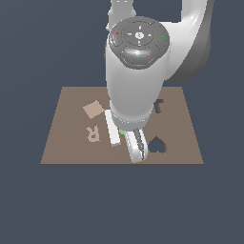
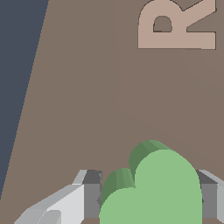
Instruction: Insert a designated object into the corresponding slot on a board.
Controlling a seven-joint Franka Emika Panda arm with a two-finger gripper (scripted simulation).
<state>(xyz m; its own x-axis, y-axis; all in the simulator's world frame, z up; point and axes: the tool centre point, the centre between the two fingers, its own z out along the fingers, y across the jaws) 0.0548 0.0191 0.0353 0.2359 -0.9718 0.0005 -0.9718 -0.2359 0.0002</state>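
Note:
The green heart (image 2: 153, 192) sits between my two fingers (image 2: 89, 192) in the wrist view, with a pad against each side. In the exterior view only a sliver of the heart (image 1: 122, 132) shows under the arm. My gripper (image 1: 125, 141) is shut on it, low over the brown board (image 1: 71, 147). The dark heart-shaped slot (image 1: 156, 145) lies on the board just toward the exterior view's right of the gripper and is empty. I cannot tell whether the heart touches the board.
A tan square (image 1: 93, 109) and a tan letter R piece (image 1: 92, 133) lie on the board toward the exterior view's left; the R also shows in the wrist view (image 2: 175, 26). A dark T-shaped cutout (image 1: 159, 106) is partly hidden behind the arm.

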